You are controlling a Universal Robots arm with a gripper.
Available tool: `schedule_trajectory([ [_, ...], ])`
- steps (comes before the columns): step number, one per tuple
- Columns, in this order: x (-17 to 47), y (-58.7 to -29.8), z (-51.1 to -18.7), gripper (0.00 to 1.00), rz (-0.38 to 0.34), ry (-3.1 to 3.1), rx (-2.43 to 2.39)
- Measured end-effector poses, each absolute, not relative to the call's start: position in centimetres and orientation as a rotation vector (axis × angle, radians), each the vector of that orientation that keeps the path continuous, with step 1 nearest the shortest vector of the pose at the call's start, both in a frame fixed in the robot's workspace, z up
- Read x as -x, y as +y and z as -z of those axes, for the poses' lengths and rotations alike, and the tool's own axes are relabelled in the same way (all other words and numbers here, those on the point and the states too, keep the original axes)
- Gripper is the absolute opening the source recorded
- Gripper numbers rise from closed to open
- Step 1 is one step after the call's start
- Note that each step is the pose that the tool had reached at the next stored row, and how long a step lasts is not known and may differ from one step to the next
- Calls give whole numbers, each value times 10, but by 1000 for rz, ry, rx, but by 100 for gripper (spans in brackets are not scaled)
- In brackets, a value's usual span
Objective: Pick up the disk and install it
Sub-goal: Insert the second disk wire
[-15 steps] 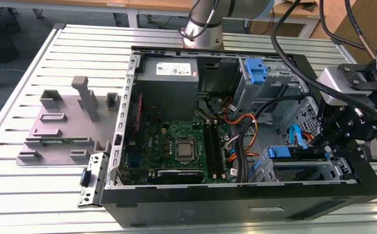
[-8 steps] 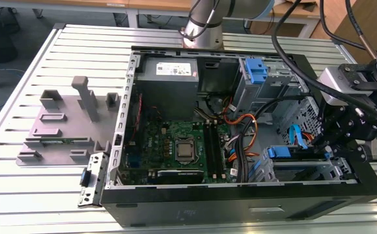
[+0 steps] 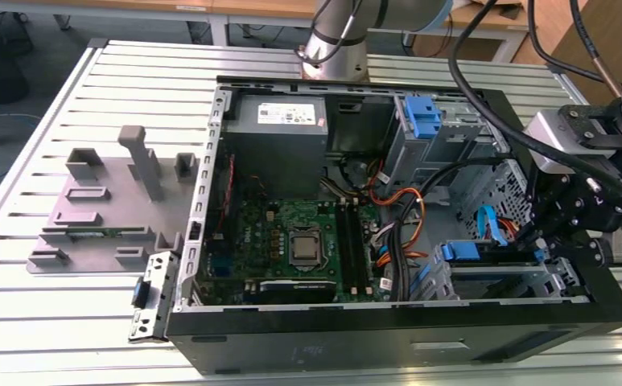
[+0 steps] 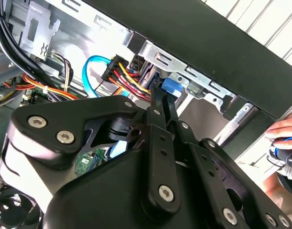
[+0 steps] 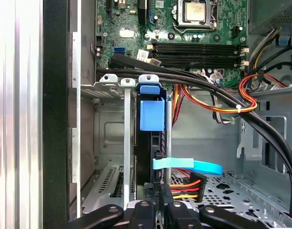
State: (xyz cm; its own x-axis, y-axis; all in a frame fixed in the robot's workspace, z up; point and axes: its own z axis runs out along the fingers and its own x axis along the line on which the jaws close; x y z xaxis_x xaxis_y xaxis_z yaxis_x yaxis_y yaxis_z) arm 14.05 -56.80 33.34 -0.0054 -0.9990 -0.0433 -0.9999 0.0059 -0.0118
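The disk (image 5: 151, 114) stands on edge in a slot of the metal drive cage (image 5: 110, 90), in the corner of the open computer case. Its blue rail end shows at the cage mouth, and the cage hides most of its body. In the exterior view the same blue end (image 3: 461, 251) sits at the cage's side nearest the motherboard. My gripper (image 5: 156, 138) reaches down into the case over the cage. Its two black fingers (image 4: 155, 109) lie close together, tips at the disk's cable end, away from the blue end (image 4: 169, 86). In the exterior view my gripper (image 3: 547, 240) hangs at the case's right side.
Orange, red and yellow power wires (image 5: 184, 183) and a flat blue data cable (image 5: 188, 165) run beside the fingers. Thick black cables (image 5: 203, 90) cross above the cage. A bare blue bracket (image 3: 423, 117) sits at the far bay. A person's hand (image 4: 285, 133) rests outside the case wall.
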Motion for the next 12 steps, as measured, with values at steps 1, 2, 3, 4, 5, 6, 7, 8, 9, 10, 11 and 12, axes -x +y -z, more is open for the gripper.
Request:
schedule_trajectory([
  [1,-141,-568,-333,16,-34,2200,2188],
  [2,-141,-568,-333,16,-34,2200,2188],
  [3,-141,-568,-334,16,-35,2200,2187],
  [4,-141,-568,-334,16,-35,2200,2187],
  [5,-141,-568,-335,16,-35,2200,2187],
  [6,-141,-568,-337,16,-34,2200,2187],
  [7,-141,-568,-338,16,-35,2200,2187],
  [8,-141,-568,-338,16,-35,2200,2187],
  [9,-140,-568,-338,16,-35,2200,2187],
  [10,-140,-568,-338,16,-35,2200,2187],
  [11,-139,-568,-338,16,-34,2200,2188],
  [12,-137,-568,-338,16,-34,2200,2187],
])
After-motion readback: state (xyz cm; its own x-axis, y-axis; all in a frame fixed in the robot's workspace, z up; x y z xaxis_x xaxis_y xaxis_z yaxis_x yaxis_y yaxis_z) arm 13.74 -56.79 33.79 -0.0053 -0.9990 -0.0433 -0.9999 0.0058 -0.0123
